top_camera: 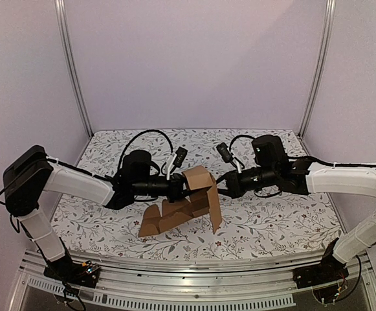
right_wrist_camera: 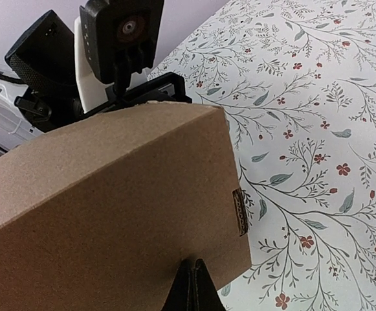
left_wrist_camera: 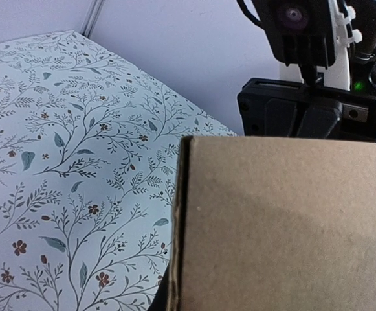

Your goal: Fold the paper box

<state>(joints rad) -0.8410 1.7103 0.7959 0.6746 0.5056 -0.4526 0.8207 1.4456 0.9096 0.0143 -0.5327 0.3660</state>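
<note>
**Ana:** While the top camera is looking down, how is the paper box (top_camera: 186, 208) showing?

**Ben:** It is sitting mid-table as plain brown cardboard, half folded. One panel is standing raised, another is hanging down on the right, and low flaps are spreading toward the near left. Its long axis is running diagonally, from near left to far right.

**Ana:** And the claws?

**Ben:** The left gripper (top_camera: 182, 186) is pinching narrow on the raised panel's left side. The right gripper (top_camera: 221, 188) is closed tight, with its tip meeting the box's right side.

**Ana:** Room around it?

**Ben:** The floral table (top_camera: 278, 223) is lying open on every side. The back wall and the side posts are well apart from the box, and the near edge is the closest one.

**Ana:** Left wrist view?

**Ben:** A flat cardboard face (left_wrist_camera: 285, 227) is filling the lower right and hiding the fingers. Its straight left edge is running upright. The right arm's wrist (left_wrist_camera: 310, 97) is sitting just behind it.

**Ana:** Right wrist view?

**Ben:** A bowed panel (right_wrist_camera: 110, 207) is filling the left. The closed fingertips (right_wrist_camera: 182, 295) are showing in front of its lower edge, but I cannot tell whether any card is caught between them. Open table (right_wrist_camera: 317, 129) is stretching away to the right.
</note>
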